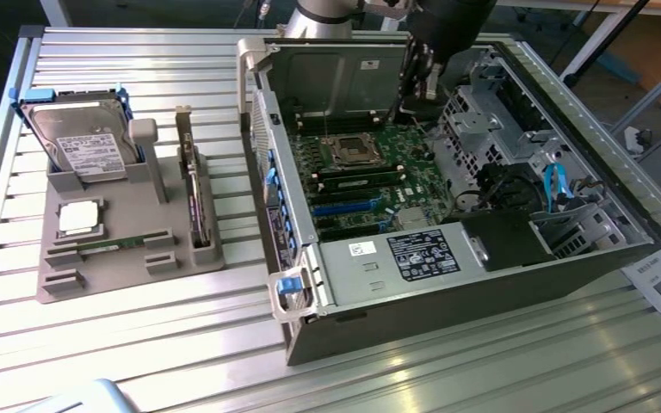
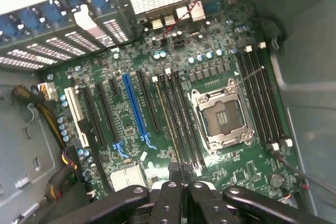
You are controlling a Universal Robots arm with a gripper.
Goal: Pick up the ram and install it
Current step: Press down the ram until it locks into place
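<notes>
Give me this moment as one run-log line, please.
task: install ram | gripper inside computer case | above motherboard, near memory slots | grasp: cannot tell

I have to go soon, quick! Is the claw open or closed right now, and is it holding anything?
Claw: closed, fingers together above the motherboard; whether it pinches anything cannot be told.

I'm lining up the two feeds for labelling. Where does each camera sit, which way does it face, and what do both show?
Exterior view: high off the arm, looking down at the table, parts tray and open computer case; the arm reaches into the case.
Wrist view: on the wrist inside the case, facing the motherboard; the hand shows.
Shared: motherboard and empty processor socket.
</notes>
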